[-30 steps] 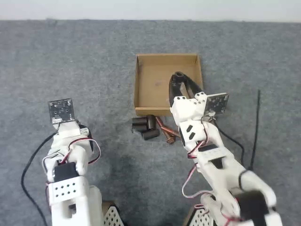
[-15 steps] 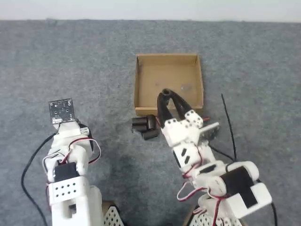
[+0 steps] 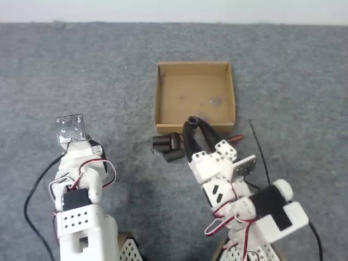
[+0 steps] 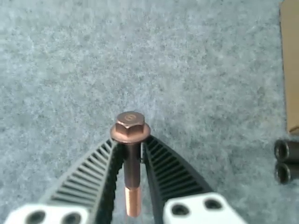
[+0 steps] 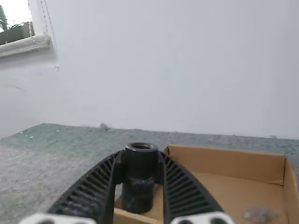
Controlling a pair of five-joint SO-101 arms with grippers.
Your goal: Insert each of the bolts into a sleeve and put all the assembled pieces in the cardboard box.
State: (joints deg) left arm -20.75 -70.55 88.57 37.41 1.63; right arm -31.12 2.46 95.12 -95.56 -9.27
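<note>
My left gripper (image 4: pixel 131 142) is shut on a copper bolt (image 4: pixel 130 161), hex head outward, low over the grey carpet. My right gripper (image 5: pixel 138 161) is shut on an upright black sleeve (image 5: pixel 138 186) with its open end up, just in front of the cardboard box (image 5: pixel 233 175). From above, the right gripper (image 3: pixel 192 122) sits at the box's (image 3: pixel 190 89) near wall. Several loose black sleeves (image 3: pixel 166 147) lie on the carpet just left of it. A copper bolt's end (image 3: pixel 235 139) pokes out beside the right arm.
The left arm (image 3: pixel 76 179) stands at the near left. Two loose sleeves (image 4: pixel 287 159) and the box edge (image 4: pixel 290 65) show in the left wrist view. A black cable (image 3: pixel 260 152) trails right of the right arm. Grey carpet (image 3: pixel 98 70) surrounds the box.
The right gripper has drawn back from over the box to its near wall, and the right arm has swung round. The left arm has barely moved.
</note>
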